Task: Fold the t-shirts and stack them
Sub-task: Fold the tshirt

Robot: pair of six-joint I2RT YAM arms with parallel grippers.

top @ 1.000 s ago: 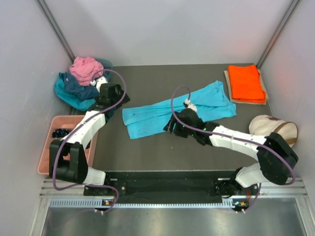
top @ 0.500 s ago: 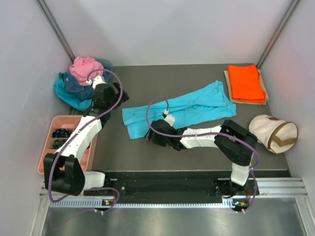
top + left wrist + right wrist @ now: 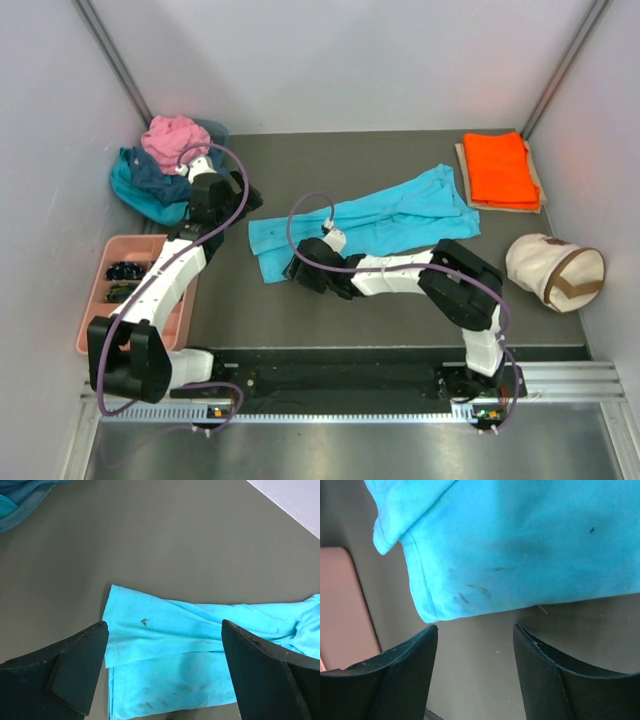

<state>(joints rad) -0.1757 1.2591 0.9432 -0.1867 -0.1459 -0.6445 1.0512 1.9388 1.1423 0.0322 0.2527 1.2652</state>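
Note:
A bright turquoise t-shirt [image 3: 370,222] lies folded lengthways across the middle of the mat, also seen in the left wrist view [image 3: 190,650] and the right wrist view [image 3: 520,545]. My right gripper [image 3: 296,270] is open and empty, low over the mat just before the shirt's near-left hem corner. My left gripper [image 3: 215,205] is open and empty, hovering left of the shirt's left end. A folded orange t-shirt [image 3: 500,168] lies at the back right. A heap of pink [image 3: 172,138], navy [image 3: 155,175] and teal [image 3: 140,198] t-shirts sits at the back left.
A pink tray [image 3: 98,290] with small dark items stands at the left edge, also visible in the right wrist view [image 3: 340,605]. A cream canvas bag with brown strap [image 3: 555,268] lies at the right. The orange shirt rests on a brown board [image 3: 463,160]. Grey walls enclose the mat.
My right gripper has swept left along the shirt's near edge, from its middle to its near-left corner. My left gripper has risen slightly.

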